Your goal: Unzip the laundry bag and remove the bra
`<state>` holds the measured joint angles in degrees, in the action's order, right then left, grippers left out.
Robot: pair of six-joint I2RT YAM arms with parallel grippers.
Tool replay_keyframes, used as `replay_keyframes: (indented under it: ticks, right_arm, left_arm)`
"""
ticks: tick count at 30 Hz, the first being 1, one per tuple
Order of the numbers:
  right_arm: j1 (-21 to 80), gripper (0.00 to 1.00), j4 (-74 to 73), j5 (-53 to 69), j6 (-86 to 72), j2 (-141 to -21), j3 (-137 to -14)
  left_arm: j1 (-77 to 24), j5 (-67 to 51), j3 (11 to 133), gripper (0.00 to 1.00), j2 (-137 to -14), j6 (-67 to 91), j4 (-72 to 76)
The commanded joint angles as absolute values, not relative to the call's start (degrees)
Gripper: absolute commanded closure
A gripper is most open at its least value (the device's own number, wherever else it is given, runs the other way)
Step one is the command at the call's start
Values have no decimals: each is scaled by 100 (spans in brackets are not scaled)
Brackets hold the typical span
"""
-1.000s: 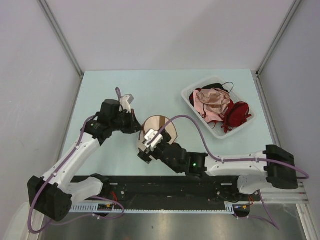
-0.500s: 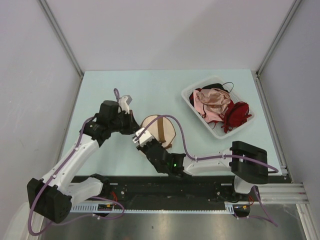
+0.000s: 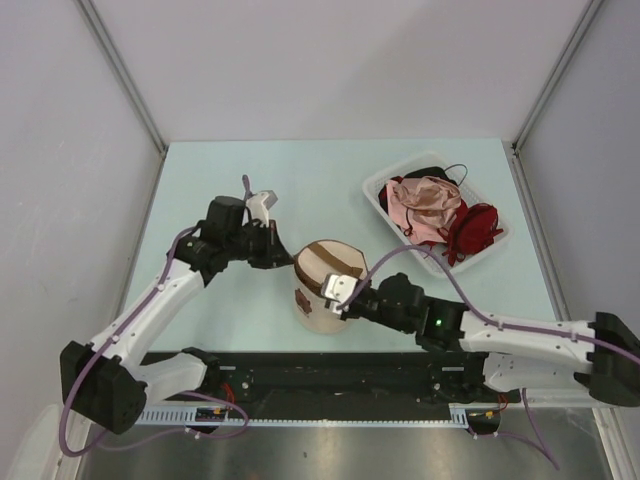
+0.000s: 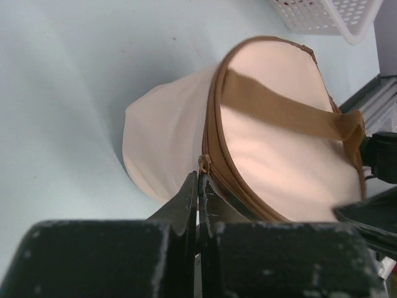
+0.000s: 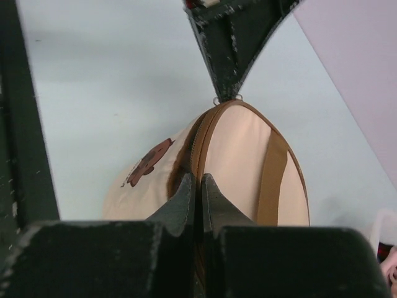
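The laundry bag [image 3: 322, 272], a round beige pouch with a brown strap band, stands tilted on the pale table between both arms. Its zipper is partly open along the rim. My left gripper [image 3: 284, 258] is at the bag's far left edge, shut on the small metal zipper pull [image 4: 203, 163]. In the right wrist view the left gripper [image 5: 226, 93] hangs above the bag [image 5: 242, 161] with the pull ring [image 5: 226, 99] at its tips. My right gripper [image 5: 200, 180] is shut on the bag's zipper seam at the near side, beside the brown label [image 5: 146, 162]. The bra is hidden.
A white plastic basket [image 3: 385, 190] at the back right holds a pink garment [image 3: 425, 200] and a red-and-black garment [image 3: 472, 228]. The black base rail [image 3: 330, 375] runs along the near edge. Grey walls close in the table on three sides.
My right gripper has shut on the bag's seam and its arm swung right. The bag shifted toward the near right and tipped up. My left gripper followed it.
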<state>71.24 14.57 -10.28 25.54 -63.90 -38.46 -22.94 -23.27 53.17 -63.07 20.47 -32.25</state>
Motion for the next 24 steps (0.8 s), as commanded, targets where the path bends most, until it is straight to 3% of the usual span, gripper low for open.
replay_keyframes:
  ticks: [1,12,24]
  right_arm:
    - [7040,100,449,438,2866,-5415,-3858]
    - [7022,100,97,826,2391,-4693,-3858]
    - [6566,100,1124,1880,1662,-3876,-3850]
  left_arm:
    - [-2215,-2522,5572,100,-6608,1775,-2892]
    - [-2215,-2760,5845,100,-7031,1784,-2541]
    - [-2215,-3225,5686,100,-8042,2012,-1802]
